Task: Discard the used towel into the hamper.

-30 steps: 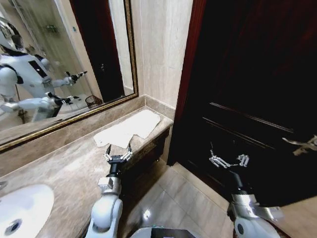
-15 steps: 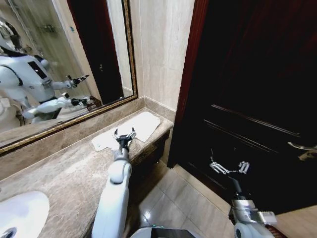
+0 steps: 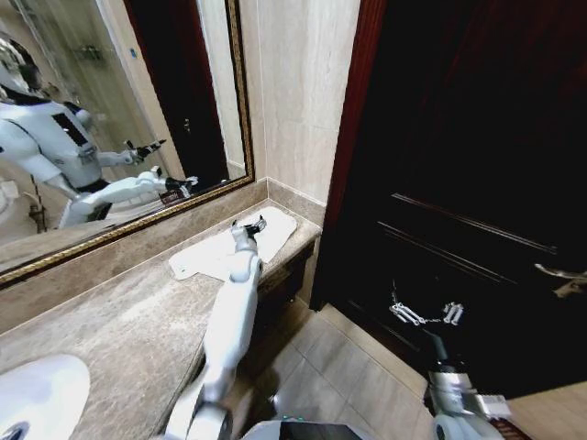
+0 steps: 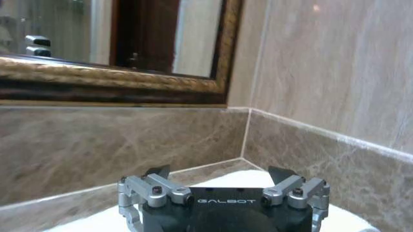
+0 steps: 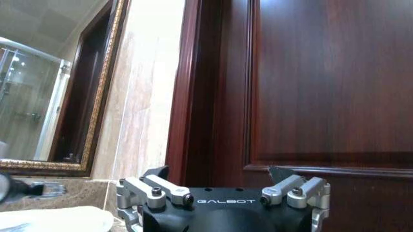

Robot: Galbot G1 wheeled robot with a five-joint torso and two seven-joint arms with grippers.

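The white towel [image 3: 240, 246] lies at the marble counter's [image 3: 119, 321] far right end, below the gold-framed mirror [image 3: 110, 119]. Left gripper [image 3: 254, 224], jaws released, hovers over it. Right gripper [image 3: 426, 312], released, faces the dark door [image 3: 477, 165]. Both read "GALBOT".

My arms: glossy white shells. My left gripper [image 4: 219, 175]: black body lettered GALBOT, silver screwed knuckles, dark fingertips [image 4: 156, 171].

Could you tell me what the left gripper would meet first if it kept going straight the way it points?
Probably the marble backsplash in the corner under the mirror; the left gripper hovers over the white towel, jaws open.
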